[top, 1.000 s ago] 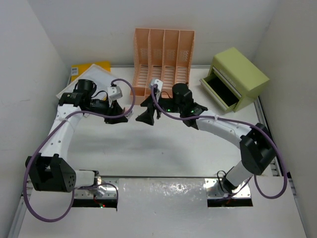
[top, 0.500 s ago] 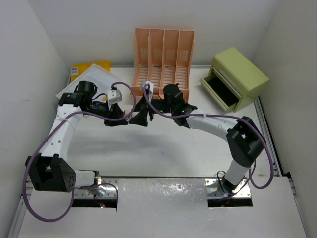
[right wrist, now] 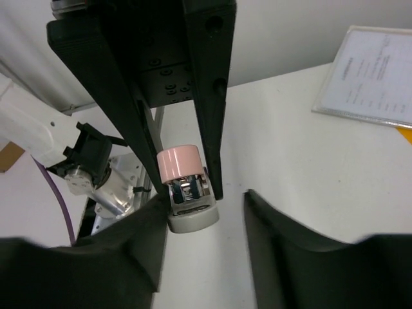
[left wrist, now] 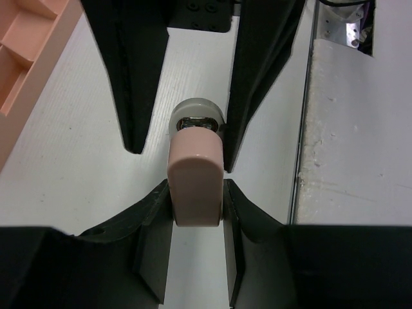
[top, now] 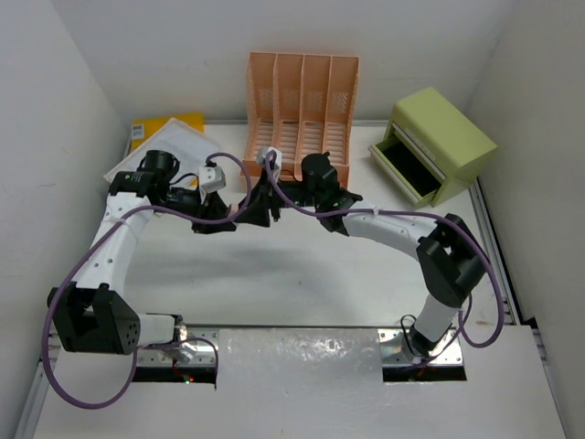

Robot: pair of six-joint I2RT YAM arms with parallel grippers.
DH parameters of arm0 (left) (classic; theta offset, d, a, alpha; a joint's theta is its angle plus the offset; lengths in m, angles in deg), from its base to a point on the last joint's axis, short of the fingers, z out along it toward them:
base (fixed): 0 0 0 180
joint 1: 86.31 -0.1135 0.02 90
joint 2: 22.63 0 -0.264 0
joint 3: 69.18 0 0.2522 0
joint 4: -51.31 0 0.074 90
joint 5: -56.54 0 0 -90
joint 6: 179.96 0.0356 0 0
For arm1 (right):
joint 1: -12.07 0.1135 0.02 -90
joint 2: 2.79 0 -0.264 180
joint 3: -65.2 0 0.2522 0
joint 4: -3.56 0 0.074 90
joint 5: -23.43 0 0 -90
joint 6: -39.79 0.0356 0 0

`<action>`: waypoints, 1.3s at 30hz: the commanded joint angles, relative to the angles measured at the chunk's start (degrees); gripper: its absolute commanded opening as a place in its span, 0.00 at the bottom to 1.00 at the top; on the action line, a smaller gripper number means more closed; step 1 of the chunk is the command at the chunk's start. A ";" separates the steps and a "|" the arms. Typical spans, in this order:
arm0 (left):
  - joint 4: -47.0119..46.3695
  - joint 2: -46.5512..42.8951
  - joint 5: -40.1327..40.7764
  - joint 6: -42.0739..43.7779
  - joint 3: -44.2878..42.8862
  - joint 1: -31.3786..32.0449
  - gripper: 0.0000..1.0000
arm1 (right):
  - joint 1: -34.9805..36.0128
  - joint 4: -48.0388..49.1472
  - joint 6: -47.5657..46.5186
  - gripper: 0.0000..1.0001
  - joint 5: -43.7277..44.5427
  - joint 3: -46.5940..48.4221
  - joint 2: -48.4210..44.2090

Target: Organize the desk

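Note:
The desk (top: pixel 302 265) is a white tabletop with silver rails. My left gripper (top: pixel 224 216) is shut on a small pink-and-grey stapler (left wrist: pixel 196 180) and holds it above the desk, its fingers (left wrist: pixel 151 244) clamped on the pink end. My right gripper (top: pixel 254 210) is open and meets the left one tip to tip. Its fingers (left wrist: pixel 132 77) flank the stapler's grey end without closing on it. In the right wrist view the stapler (right wrist: pixel 187 187) sits near my right gripper's (right wrist: pixel 206 201) left finger, with a wide gap to the other one.
A peach slotted file rack (top: pixel 302 101) stands at the back centre. A lime-green drawer box (top: pixel 439 142) with its drawer open stands at the back right. A yellow envelope (top: pixel 174 125) and a white sheet (top: pixel 137 157) lie at the back left; the sheet also shows in the right wrist view (right wrist: pixel 373 77).
My right arm has swung left toward the left gripper, and its open fingers now flank the stapler's grey end. The left gripper has barely moved.

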 commanded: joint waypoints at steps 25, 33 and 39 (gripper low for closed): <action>-12.32 -1.97 12.52 -16.44 -1.61 -0.51 1.00 | -10.16 -34.68 -15.06 0.00 38.89 3.94 -8.91; -22.52 -1.01 20.09 -25.61 2.26 -0.77 1.00 | -23.34 -54.98 -25.61 0.00 76.89 18.41 1.35; -23.23 -1.09 22.55 -25.79 3.75 -0.86 1.00 | -28.89 -60.20 -30.61 0.00 88.59 30.55 15.51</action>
